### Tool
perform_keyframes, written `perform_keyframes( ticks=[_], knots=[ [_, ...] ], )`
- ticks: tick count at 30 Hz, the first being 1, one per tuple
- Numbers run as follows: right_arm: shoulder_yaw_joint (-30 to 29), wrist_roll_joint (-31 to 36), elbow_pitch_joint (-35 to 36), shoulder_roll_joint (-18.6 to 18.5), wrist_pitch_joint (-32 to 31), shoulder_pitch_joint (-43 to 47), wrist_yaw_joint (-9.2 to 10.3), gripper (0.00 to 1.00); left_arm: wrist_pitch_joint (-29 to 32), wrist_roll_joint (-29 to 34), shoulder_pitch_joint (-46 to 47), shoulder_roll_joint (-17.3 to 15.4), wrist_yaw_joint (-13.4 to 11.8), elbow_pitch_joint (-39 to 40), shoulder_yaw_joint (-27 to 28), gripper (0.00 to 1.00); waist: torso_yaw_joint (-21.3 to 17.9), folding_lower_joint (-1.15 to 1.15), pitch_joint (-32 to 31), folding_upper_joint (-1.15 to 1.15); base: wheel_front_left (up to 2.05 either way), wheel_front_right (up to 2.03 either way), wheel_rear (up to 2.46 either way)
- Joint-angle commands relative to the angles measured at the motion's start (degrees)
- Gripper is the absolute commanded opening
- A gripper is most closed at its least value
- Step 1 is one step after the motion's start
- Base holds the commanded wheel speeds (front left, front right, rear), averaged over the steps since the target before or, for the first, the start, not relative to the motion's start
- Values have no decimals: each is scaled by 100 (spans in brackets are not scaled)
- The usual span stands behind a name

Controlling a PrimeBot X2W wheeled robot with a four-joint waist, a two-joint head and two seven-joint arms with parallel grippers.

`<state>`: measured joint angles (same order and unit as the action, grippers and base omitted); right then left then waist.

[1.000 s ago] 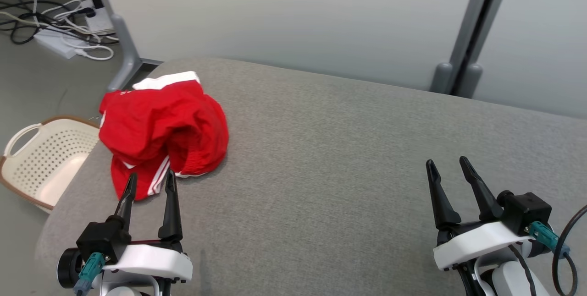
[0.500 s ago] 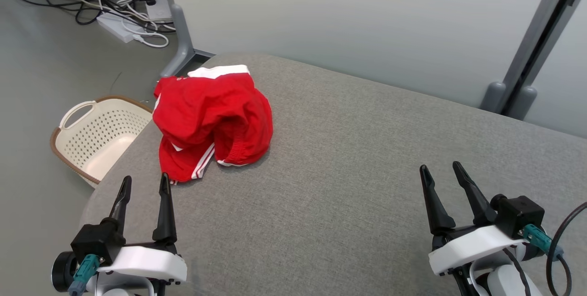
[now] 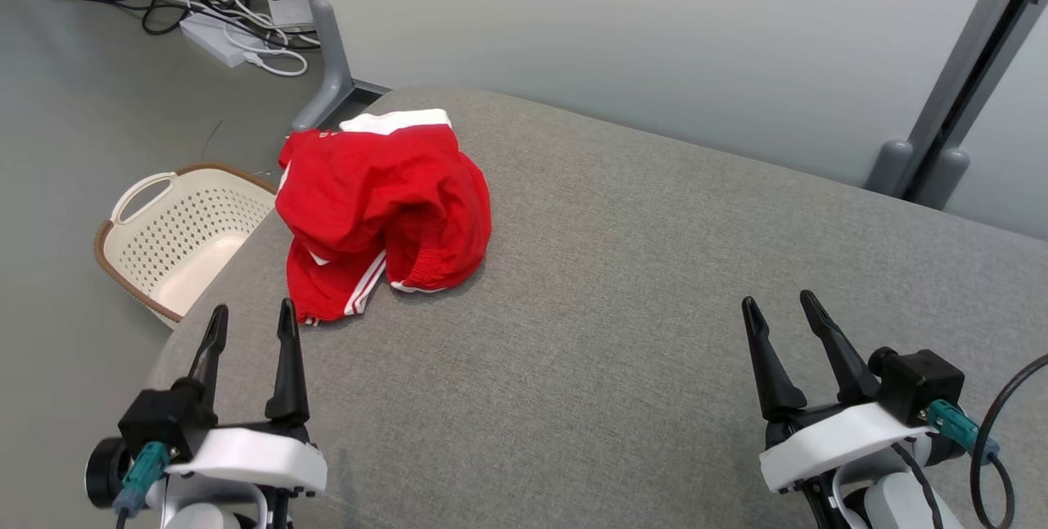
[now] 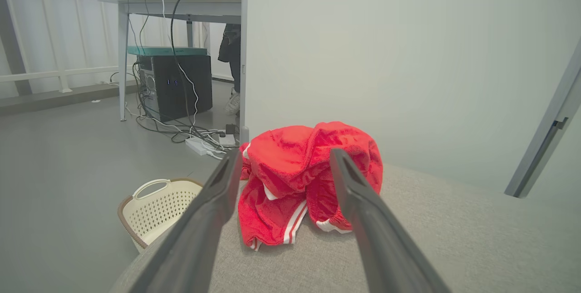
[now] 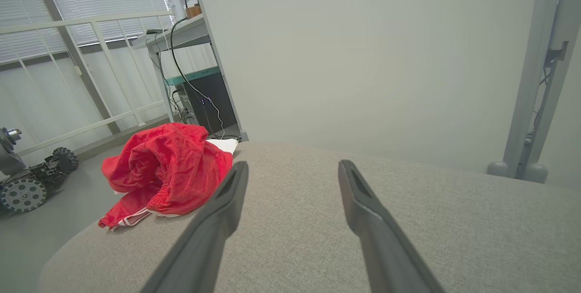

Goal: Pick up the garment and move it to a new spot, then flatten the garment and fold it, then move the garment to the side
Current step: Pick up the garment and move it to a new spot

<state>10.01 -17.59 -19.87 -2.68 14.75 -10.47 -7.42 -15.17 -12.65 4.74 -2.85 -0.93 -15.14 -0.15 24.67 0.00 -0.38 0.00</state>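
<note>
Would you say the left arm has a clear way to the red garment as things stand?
Probably yes: the left gripper is open and points at the red garment, which lies crumpled just ahead on the grey cushioned surface, with nothing between them.

A red fabric garment (image 3: 385, 201) with white trim lies crumpled in a loose heap on a grey cloth-covered surface (image 3: 622, 308), near its far left corner. It is bunched rather than spread flat — rounded folds rise into a soft mound, highest around the middle. A broad white band shows at the heap's far edge. On the near side a flatter flap lies against the surface, marked by two thin white stripes running along it. Just right of that flap, a gathered red hem curls open — a sliver of white shows beneath it. The heap's left side reaches close to the surface's left edge.
</note>
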Motion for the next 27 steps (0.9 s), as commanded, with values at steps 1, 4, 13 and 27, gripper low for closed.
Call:
perform_keyframes(
  ticks=[1,4,13,27],
  knots=[
    [0,-17,-30,-40,48,-62,-13,100,-15,19,144,-61,71,37,11,100,-34,0,19,0,0,0,0],
    [22,-23,-46,-39,48,-89,-13,100,32,-42,384,-173,242,-53,-30,100,-105,0,54,0,0,0,0],
    [61,-47,-88,-42,48,-224,-13,100,1114,-478,1567,-698,588,-307,84,100,-523,0,155,0,0,0,0],
    [232,-108,-188,-42,48,-483,-13,100,3349,-1188,3274,-1713,742,-1993,327,100,-1602,0,552,0,0,0,0]
  ],
)
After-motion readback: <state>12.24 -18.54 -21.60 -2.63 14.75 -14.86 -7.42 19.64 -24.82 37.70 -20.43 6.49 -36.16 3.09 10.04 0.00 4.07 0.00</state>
